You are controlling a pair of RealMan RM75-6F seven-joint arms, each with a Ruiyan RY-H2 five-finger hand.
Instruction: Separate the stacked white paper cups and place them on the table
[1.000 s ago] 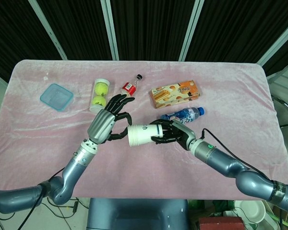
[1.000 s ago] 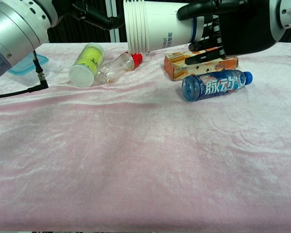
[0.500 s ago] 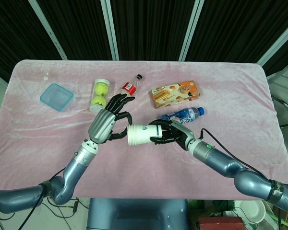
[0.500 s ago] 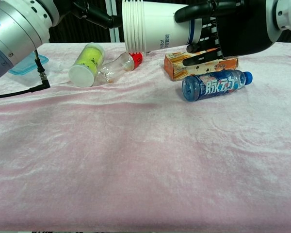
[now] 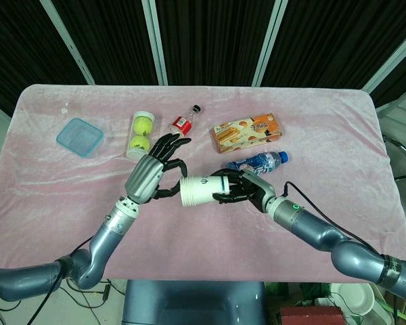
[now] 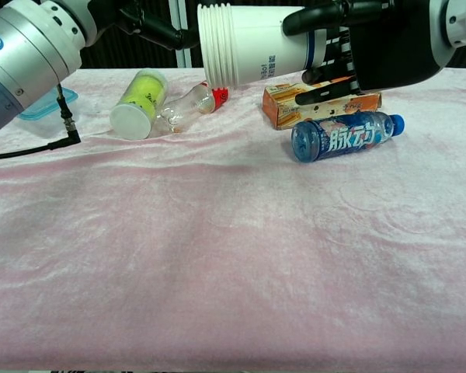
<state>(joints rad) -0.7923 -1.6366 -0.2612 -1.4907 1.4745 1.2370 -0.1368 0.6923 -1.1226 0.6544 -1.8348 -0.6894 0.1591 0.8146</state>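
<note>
The bench, draped in a pink cloth, is seen carrying everything. Above its middle the stacked white paper cups are held sideways, clear of the cloth, by the right hand, whose fingers are wrapped around the stack. At the stack's rim end the left hand is positioned, its fingers spread and curved with nothing gripped.

Behind the cups a snack box is laid, and a blue bottle just beside them. Left of the cups a tennis-ball tube, a small red-labelled bottle and a blue container are set.
</note>
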